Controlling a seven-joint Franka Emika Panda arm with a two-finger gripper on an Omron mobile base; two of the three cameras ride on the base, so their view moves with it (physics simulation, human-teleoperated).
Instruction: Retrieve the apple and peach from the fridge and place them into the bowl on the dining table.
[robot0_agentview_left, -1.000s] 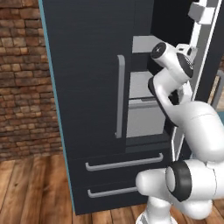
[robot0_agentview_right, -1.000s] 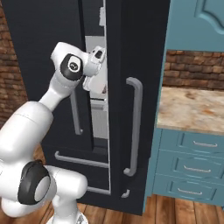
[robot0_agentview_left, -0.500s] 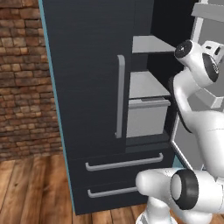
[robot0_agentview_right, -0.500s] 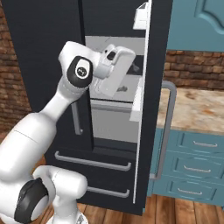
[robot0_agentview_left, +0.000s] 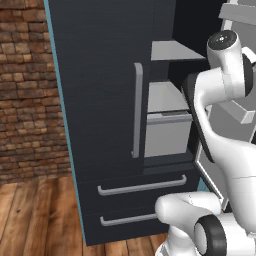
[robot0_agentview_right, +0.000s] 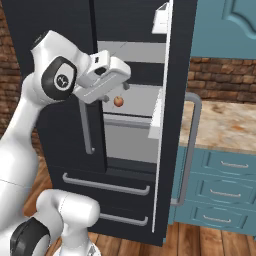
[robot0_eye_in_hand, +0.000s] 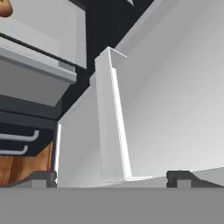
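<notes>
Arm raised in front of the open fridge (robot0_agentview_right: 130, 30), gripper (robot0_eye_in_hand: 113, 177) spread wide and empty

The upper arm rises from the base and bends at the elbow, the hand reaching level toward the fridge's right door (robot0_agentview_right: 165, 125), which stands swung out; the hand view faces that door's grey inner bin (robot0_eye_in_hand: 111, 122). A small reddish fruit (robot0_agentview_right: 118, 101), apple or peach I cannot tell, sits on an inner shelf. Since half a second ago the door has stayed where it was and the hand has drawn back from it
</notes>
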